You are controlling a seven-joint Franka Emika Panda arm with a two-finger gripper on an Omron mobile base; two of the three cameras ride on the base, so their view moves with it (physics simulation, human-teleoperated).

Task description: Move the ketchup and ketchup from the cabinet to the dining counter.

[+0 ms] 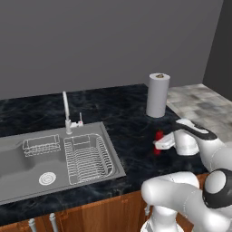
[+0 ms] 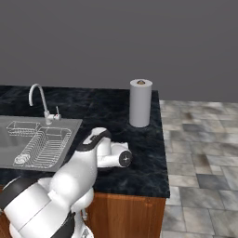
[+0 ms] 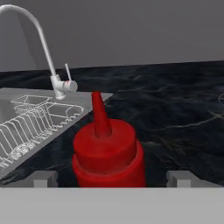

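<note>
on the black veined dining counter, an all-red ketchup bottle stands upright between the spread tips of the gripper, with a gap on each side.

the counter is dark marble with pale veins; a steel sink is set into it, holding a wire dish rack, with a curved tap at its back edge. the bottle sits on the marble just beside the sink's near corner, with the arm's hand low beside it. a paper towel roll stands upright farther back, near the counter's right end, beyond which the grey mottled stone floor shows. a plain grey wall runs behind it all, and reddish-brown wooden fronts show beneath the counter's edge.
</note>
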